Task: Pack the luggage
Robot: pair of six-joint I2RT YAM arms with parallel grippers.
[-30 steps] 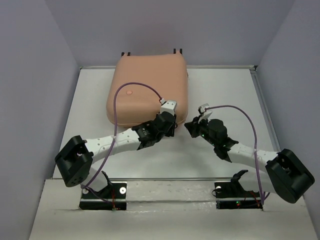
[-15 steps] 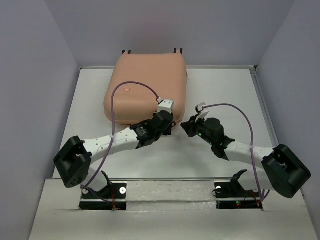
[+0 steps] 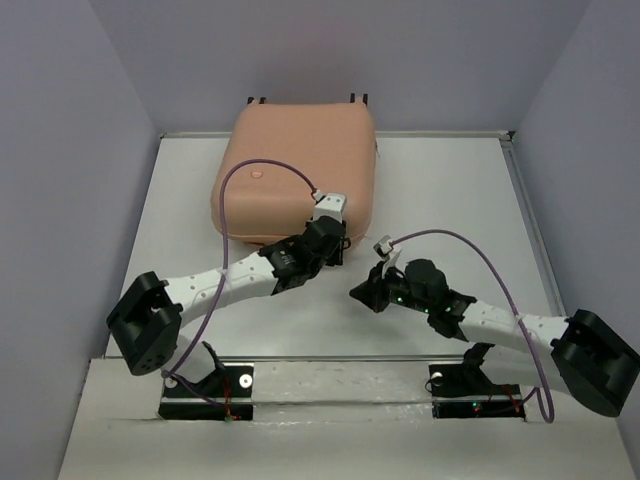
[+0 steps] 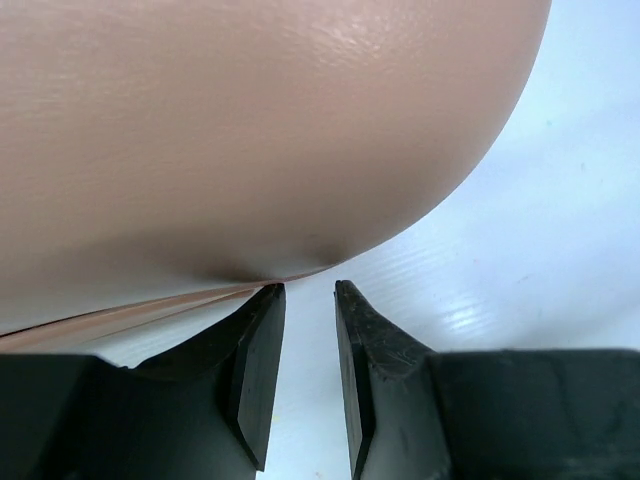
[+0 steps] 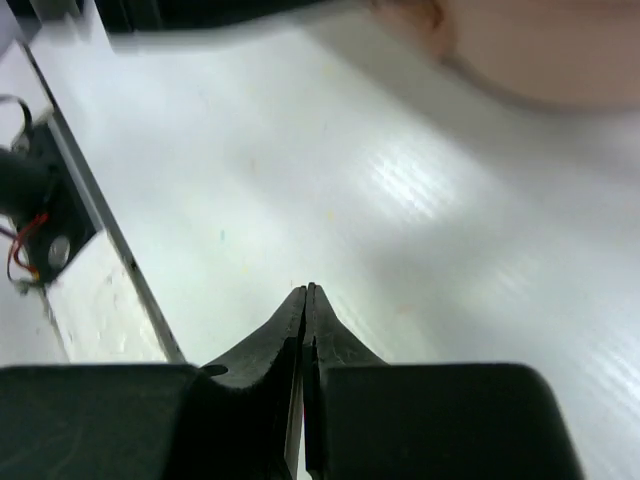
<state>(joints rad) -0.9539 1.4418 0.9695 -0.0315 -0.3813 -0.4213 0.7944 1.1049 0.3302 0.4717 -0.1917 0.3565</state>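
one luggage (image 3: 300,165), peach-pink, lies flat and shut on the far part of the white table (image 3: 450,200), left of centre, its far edge against the back wall. two dark fittings (image 3: 355,99) poke out along that far edge. one small round mark (image 3: 258,172) sits on the lid, too small to read.

my left claw (image 3: 338,243) is at the case's near right corner. in my left wrist view the shell (image 4: 250,130) fills the top, and the claw (image 4: 308,290) has its fingers apart by a narrow gap, the left tip right at the shell's seam, with white table showing between them.

my right claw (image 3: 357,293) is over bare table, near the case but apart from it. its own view shows the claw (image 5: 305,292) with fingers pressed together, and the case (image 5: 540,50) blurred at top right.

two purple cables (image 3: 225,215), one looping over each arm.
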